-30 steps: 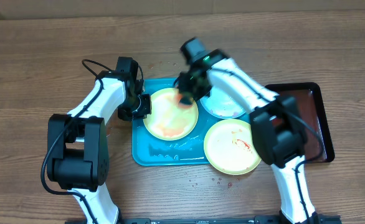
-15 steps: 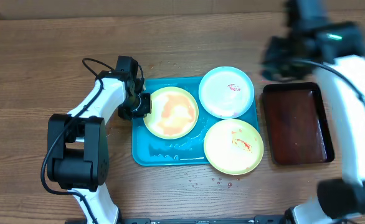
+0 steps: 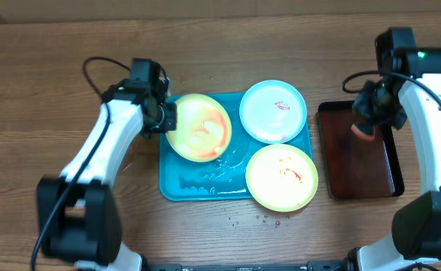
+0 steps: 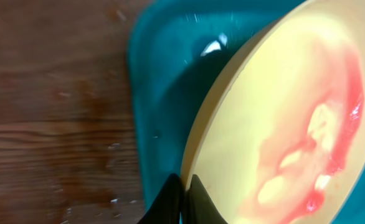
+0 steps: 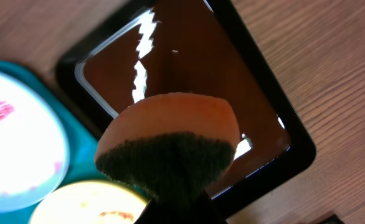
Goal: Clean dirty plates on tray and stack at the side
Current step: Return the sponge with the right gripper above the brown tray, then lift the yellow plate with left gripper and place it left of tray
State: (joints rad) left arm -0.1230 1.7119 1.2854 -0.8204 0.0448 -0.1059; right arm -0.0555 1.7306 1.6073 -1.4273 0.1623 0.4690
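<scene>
The turquoise tray (image 3: 194, 184) lies mid-table and looks wet. My left gripper (image 3: 165, 120) is shut on the left rim of a yellow-green plate (image 3: 199, 128) with a pink-orange sauce smear. It holds the plate tilted over the tray's left end. The left wrist view shows the jaws (image 4: 184, 186) pinching that plate's rim (image 4: 282, 124) above the tray (image 4: 164, 93). A light blue plate (image 3: 273, 111) with a red smear and a second yellow-green plate (image 3: 282, 177) rest on the tray's right side. My right gripper (image 3: 365, 122) is shut on an orange sponge (image 5: 170, 137) with a dark scouring side.
A dark red-brown tray (image 3: 360, 154) lies right of the turquoise one, and the sponge hangs over its back part. Water drops lie on the wood (image 3: 262, 220) in front of the turquoise tray. The light blue plate (image 5: 14, 143) shows at the right wrist view's left edge.
My right arm has swung the sponge from over the left plate across to the red-brown tray. My left gripper has lifted and tilted the left plate, shifting it slightly left and back.
</scene>
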